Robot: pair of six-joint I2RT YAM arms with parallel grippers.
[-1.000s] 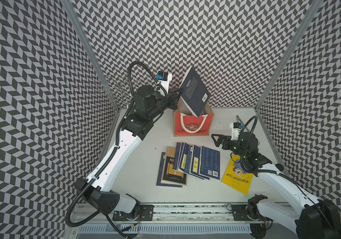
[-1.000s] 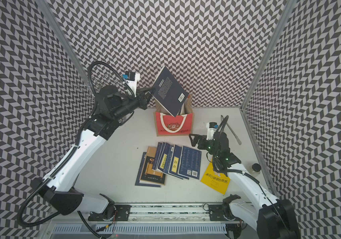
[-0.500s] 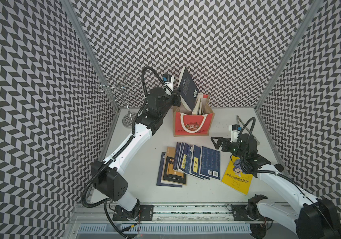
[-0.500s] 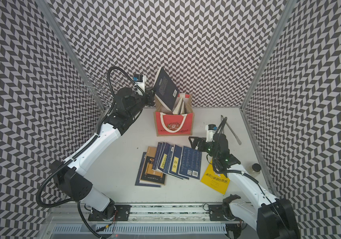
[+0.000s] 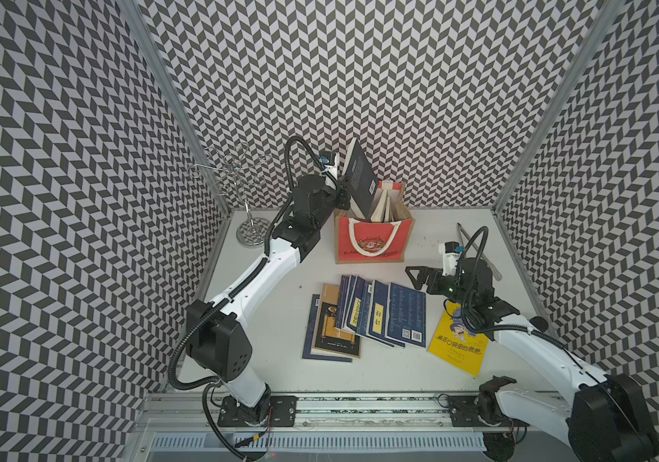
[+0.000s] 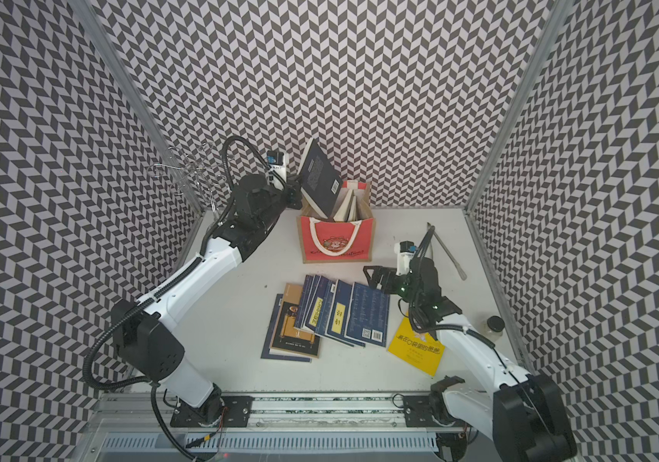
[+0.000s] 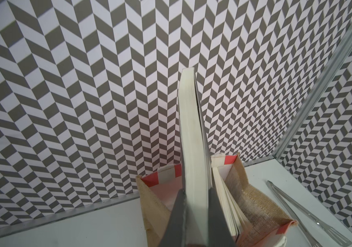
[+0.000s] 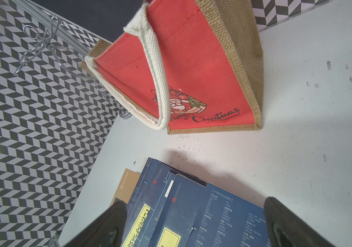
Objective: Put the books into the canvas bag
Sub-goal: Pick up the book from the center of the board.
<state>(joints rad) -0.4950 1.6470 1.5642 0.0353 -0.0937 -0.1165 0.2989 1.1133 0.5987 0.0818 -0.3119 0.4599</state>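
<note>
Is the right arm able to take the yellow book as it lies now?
Probably yes: the right gripper is open and empty; the yellow book lies flat close by, nothing on it.

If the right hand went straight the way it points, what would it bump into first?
Probably the fanned navy books: the open right hand points across their far ends. Its height is unclear, so it might skim over them.

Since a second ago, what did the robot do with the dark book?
The left gripper, shut on the dark book, swung it from slanting above the canvas bag to nearly upright, its lower end dipping into the bag. The right gripper stayed open over the fanned books; the yellow book didn't move.
</note>
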